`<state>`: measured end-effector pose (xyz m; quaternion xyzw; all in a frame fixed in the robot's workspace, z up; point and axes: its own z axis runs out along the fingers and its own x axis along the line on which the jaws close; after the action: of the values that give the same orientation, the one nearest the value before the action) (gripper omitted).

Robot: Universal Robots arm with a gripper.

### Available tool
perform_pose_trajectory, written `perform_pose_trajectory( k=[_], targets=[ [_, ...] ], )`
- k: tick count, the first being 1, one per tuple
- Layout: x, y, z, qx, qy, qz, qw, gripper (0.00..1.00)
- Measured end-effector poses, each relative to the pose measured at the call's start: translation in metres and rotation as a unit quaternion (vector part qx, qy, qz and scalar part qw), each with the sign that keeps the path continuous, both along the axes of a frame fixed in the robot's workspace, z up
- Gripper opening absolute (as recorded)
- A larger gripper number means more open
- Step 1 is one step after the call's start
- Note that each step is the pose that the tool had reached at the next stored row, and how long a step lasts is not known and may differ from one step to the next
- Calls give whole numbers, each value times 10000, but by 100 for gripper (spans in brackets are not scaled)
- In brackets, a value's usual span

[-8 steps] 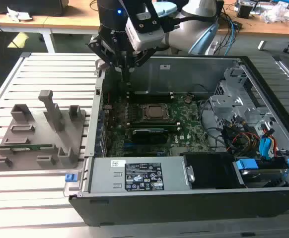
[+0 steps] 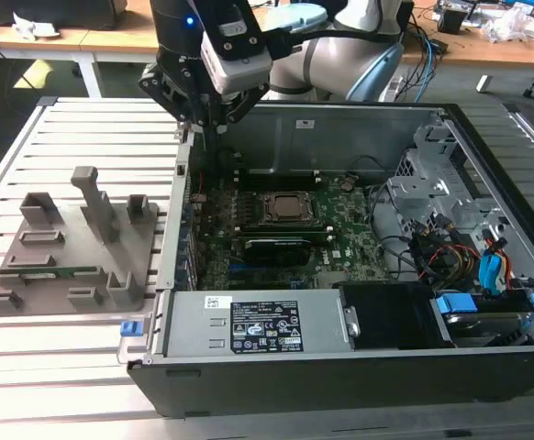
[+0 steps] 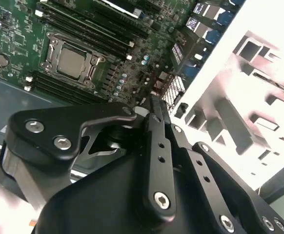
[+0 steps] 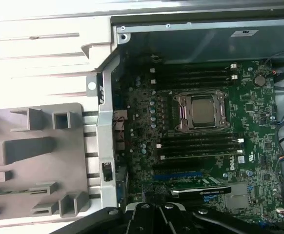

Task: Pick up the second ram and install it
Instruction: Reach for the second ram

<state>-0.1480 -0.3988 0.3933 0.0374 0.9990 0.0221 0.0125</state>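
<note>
The second ram (image 2: 61, 271) is a thin green stick lying flat in a slot of the grey fixture plate (image 2: 111, 266), outside the computer case on the exterior view's left. The first wrist view shows the same ram (image 4: 17, 191) on the fixture plate (image 4: 44, 146). My gripper (image 2: 210, 124) hangs over the case's back corner, well away from the ram, with its fingers drawn together on nothing. In the second wrist view the gripper (image 3: 152, 102) points down at the edge of the green motherboard (image 3: 15, 34). Dark memory slots (image 4: 198, 144) flank the CPU socket (image 4: 202, 110).
The open case (image 2: 304, 137) lies on a slatted white table (image 2: 56, 367), with its metal side wall (image 4: 102, 131) between fixture and motherboard. A drive cage (image 2: 437, 174) and loose cables (image 2: 473, 261) crowd the exterior view's right. Wooden desks stand behind.
</note>
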Motion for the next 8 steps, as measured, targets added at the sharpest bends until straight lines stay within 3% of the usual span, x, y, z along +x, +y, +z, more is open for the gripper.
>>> perform_pose_trajectory(
  k=[8],
  targets=[
    [-372,0,0,0,0,0,10000,11]
  ],
)
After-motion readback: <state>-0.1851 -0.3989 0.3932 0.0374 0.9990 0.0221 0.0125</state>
